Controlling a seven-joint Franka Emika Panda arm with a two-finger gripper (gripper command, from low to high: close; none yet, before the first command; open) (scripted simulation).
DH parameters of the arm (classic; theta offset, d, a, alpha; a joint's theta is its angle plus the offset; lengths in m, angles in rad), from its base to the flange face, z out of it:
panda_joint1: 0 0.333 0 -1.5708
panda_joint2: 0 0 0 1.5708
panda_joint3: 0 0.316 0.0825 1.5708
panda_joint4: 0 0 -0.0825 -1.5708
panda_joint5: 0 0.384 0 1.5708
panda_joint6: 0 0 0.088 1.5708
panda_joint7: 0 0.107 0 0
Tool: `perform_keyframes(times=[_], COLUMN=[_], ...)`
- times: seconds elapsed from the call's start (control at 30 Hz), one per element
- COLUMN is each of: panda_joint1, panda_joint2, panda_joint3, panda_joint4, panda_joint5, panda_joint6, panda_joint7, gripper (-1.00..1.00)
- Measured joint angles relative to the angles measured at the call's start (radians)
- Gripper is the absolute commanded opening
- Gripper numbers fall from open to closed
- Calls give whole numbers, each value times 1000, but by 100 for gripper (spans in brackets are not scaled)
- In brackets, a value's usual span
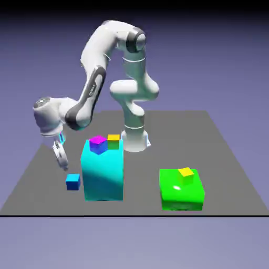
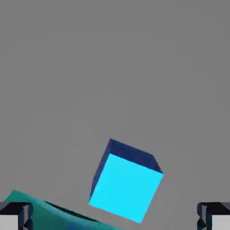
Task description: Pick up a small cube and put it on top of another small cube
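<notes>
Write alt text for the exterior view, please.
A robot gripper hangs open above a small blue cube on the table, beside a cyan block bearing magenta-topped and yellow-topped cubes.

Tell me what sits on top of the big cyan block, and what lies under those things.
Two small cubes sit on the cyan block: a magenta-topped one and a yellow-topped one. The patches of block directly beneath them are covered and can't be seen.
</notes>
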State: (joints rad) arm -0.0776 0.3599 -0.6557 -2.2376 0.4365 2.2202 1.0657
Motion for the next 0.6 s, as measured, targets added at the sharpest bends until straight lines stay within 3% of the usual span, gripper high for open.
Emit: perform_keyframes(times=[0.2, 0.33, 0.37, 0.53, 0.6], panda_joint1=[-121, -136, -137, -122, -143], panda_joint2=[121, 230, 239, 130, 58], panda_joint3=[53, 129, 136, 59, 108], panda_joint4=[71, 52, 50, 69, 70], panda_joint5=[253, 367, 376, 266, 222], panda_joint6=[-176, -76, -67, -167, -131], panda_joint7=[-10, -81, -88, -17, -17], gripper=[0, 0, -100, -100, -100])
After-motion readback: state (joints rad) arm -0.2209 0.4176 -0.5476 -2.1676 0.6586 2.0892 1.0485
